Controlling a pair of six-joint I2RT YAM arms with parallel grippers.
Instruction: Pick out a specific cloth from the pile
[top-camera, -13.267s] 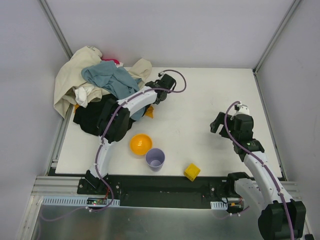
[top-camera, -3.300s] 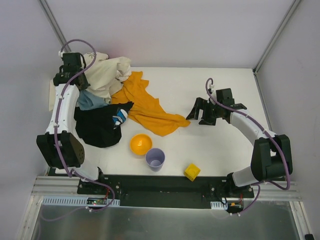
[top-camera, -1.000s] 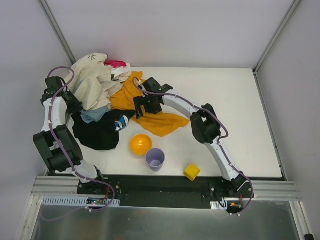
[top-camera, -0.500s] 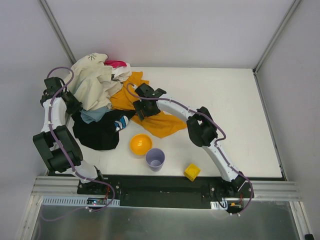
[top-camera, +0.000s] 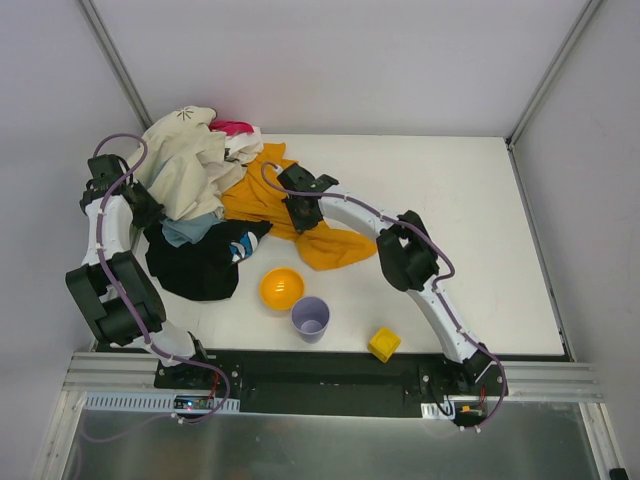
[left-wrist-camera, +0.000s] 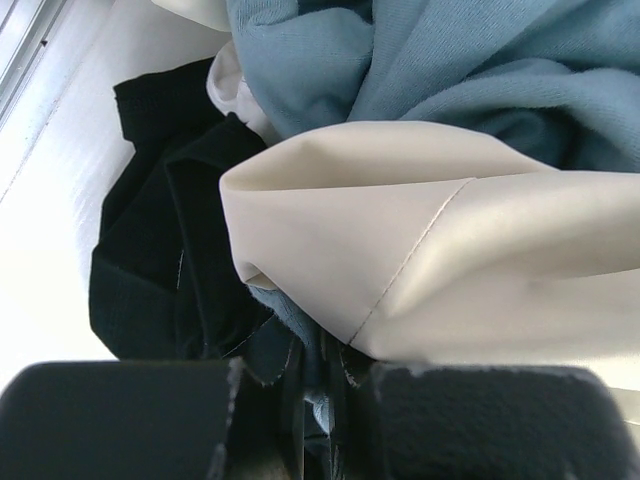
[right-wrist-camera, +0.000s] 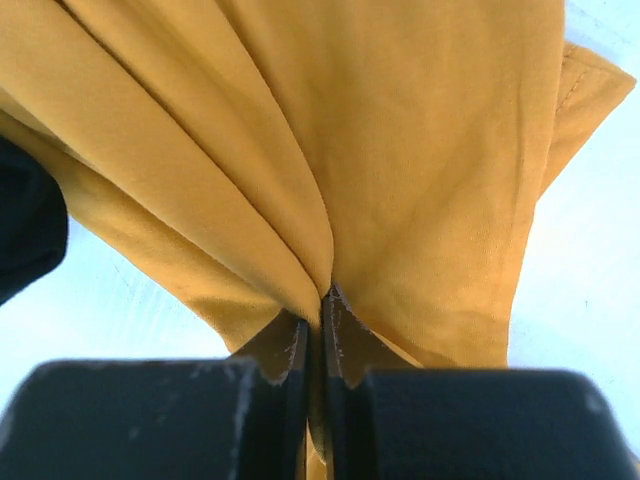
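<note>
Orange-yellow cloth (top-camera: 325, 248) lies crumpled mid-table just beyond the bowl (top-camera: 281, 288), one fold clamped in the right gripper (right-wrist-camera: 322, 305). Far left, the left gripper (left-wrist-camera: 318, 365) is pinched tight on fabric of the pile (top-camera: 190, 160).

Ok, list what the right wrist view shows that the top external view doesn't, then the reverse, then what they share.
Right wrist only: the right gripper pinched shut on a gathered fold of the plain orange-yellow fabric cloth, creases converging at its fingertips.
Top external only: the whole heap of mixed cream, blue-grey and black garments, the round orange plastic bowl, the lilac cup and the yellow block.
Both: the orange-yellow cloth lying on the white table.
</note>
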